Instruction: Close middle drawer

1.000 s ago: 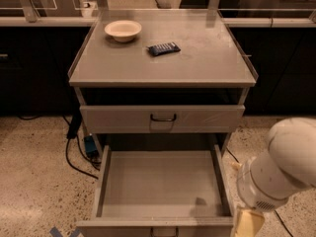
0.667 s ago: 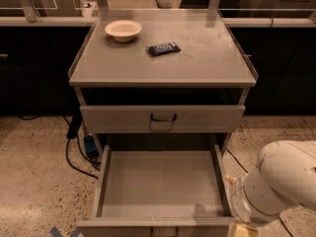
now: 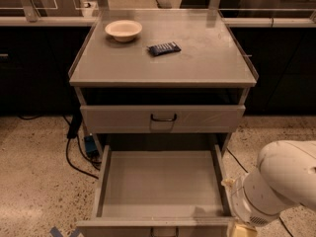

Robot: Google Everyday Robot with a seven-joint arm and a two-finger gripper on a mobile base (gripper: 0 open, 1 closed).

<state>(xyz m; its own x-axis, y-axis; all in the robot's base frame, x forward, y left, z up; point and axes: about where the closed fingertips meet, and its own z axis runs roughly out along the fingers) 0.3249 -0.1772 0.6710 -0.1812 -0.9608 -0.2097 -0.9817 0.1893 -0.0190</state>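
Open room over the middle drawer [image 3: 163,181]; gripper [image 3: 243,229] at its front right corner

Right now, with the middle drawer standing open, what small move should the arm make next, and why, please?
The middle drawer stands open and empty; the hand sits low by its front corner at the view's right. I would probably shift it across in front of the front panel, towards its middle, so a centred push slides it in.
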